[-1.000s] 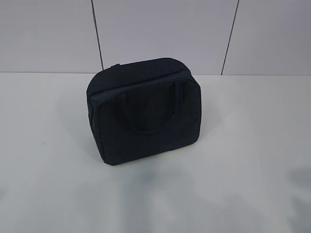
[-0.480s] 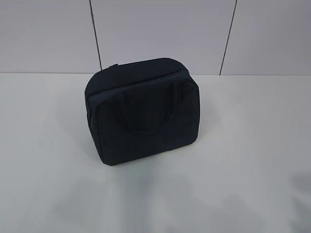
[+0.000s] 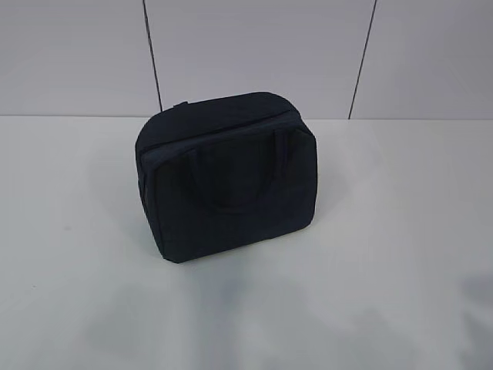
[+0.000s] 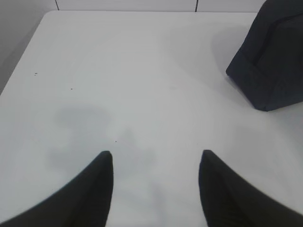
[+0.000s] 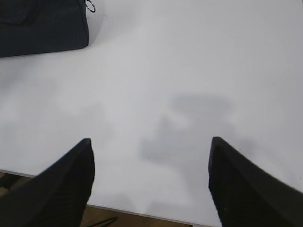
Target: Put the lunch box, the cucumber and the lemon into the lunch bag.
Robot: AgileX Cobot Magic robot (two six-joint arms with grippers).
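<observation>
The lunch bag [image 3: 225, 177] stands zipped shut on the white table [image 3: 385, 231], its looped handles lying against its front. A corner of it shows in the left wrist view [image 4: 272, 61] and in the right wrist view [image 5: 42, 23], where its metal zipper pull [image 5: 90, 5] hangs at the edge. My left gripper [image 4: 156, 156] is open and empty above bare table, left of the bag. My right gripper [image 5: 150, 142] is open and empty above the table's near edge, right of the bag. The lunch box, the cucumber and the lemon are out of view. Neither gripper shows in the exterior view.
A grey panelled wall [image 3: 254, 54] stands behind the table. The table's left edge [image 4: 23, 56] and its near edge [image 5: 142, 215] are in sight, with floor below.
The exterior view shifted very slightly; the bag has not moved.
</observation>
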